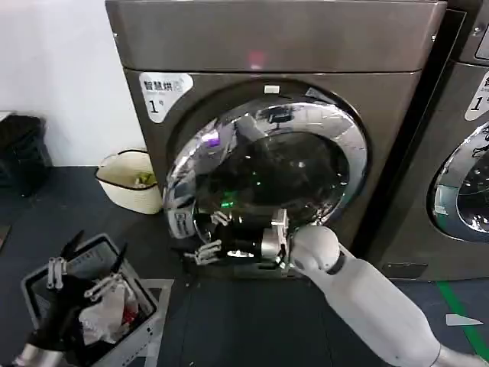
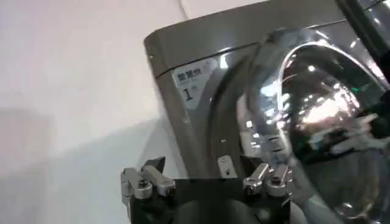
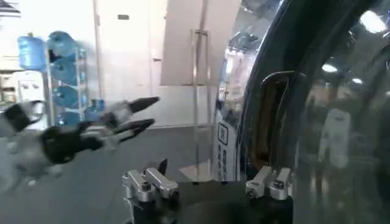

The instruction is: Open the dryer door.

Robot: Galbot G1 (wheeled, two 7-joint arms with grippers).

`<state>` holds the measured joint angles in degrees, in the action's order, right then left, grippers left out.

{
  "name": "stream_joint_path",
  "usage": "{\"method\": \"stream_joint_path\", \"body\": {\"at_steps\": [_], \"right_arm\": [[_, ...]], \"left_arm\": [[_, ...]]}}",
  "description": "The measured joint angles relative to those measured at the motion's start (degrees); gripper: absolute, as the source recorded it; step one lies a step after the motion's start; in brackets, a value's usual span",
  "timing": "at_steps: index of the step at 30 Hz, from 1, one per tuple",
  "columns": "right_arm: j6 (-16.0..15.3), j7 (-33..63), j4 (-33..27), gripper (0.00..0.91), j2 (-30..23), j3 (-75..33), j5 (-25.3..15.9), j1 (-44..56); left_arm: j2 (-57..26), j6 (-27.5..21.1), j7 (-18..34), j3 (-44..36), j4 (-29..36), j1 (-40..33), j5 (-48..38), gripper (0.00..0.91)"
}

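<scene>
Dark blue-grey floor [image 1: 252,321] runs up to a white wall on the left, and against it stands the big bronze-grey metal front-loading dryer [image 1: 306,46], with a white "1" sticker [image 1: 162,92] at its upper left corner and a small pink light [image 1: 257,58] glowing on its top panel. Its large round porthole door [image 1: 263,180], a wide shiny chrome ring around dark bulging glass, sits in the middle of the machine's front and looks swung slightly out from the face on its left side; in the left wrist view the chrome ring [image 2: 286,103] stands off from the bronze panel. Just beside it on the right is a second alike machine [image 1: 466,153], partly seen.

Low in front of the door, the right arm's white forearm reaches in from the lower right, and the right claw [image 1: 208,238] hovers at the door's bottom left edge with its fingers spread, close to the chrome ring; whether they touch it I cannot tell. The left claw [image 1: 80,275] rests well apart at the lower left, fingers spread, above a grey plastic crate [image 1: 145,321] holding crumpled white things. A cream-coloured round basket [image 1: 126,180] sits on the floor by the wall, left of the dryer.
</scene>
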<state>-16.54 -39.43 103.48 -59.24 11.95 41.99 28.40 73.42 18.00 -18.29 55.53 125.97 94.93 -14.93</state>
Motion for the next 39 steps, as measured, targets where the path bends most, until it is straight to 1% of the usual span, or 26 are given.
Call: {"method": "stream_joint_path", "body": {"at_steps": [4,11,21,26,33,36,39], "right_arm": [[0.0,-0.6,2.4,0.907,1.8,-0.5,0.4,1.1],[-0.3,-1.6,6.9,0.907,4.8,-1.9,3.2,3.3],[-0.2,-2.6,13.9,0.907,10.1,-6.0,3.2,9.6],[0.2,-2.4,17.9,0.907,12.6,-10.9,2.9,15.4],[0.6,0.5,22.8,0.907,15.4,-21.1,2.7,24.5],[1.0,2.4,24.5,0.907,16.4,-26.2,2.0,29.2],[1.9,3.2,26.0,0.907,16.4,-32.1,0.2,34.6]], "left_arm": [[-1.7,-0.4,-0.3,0.1,-1.2,-1.6,-0.8,0.907],[-4.8,-1.2,-1.4,-1.0,-3.3,-4.4,-3.5,0.907],[-9.7,-1.6,-3.9,-7.1,-6.4,-9.3,-3.1,0.907],[-11.4,-1.3,-4.7,-11.4,-8.2,-12.3,-2.6,0.907],[-13.2,-0.8,-5.8,-17.5,-9.1,-15.6,-1.1,0.907],[-13.7,-0.6,-6.2,-19.6,-9.4,-16.6,-0.9,0.907],[-14.5,-0.2,-6.4,-21.5,-9.7,-17.7,-0.4,0.907]]}}
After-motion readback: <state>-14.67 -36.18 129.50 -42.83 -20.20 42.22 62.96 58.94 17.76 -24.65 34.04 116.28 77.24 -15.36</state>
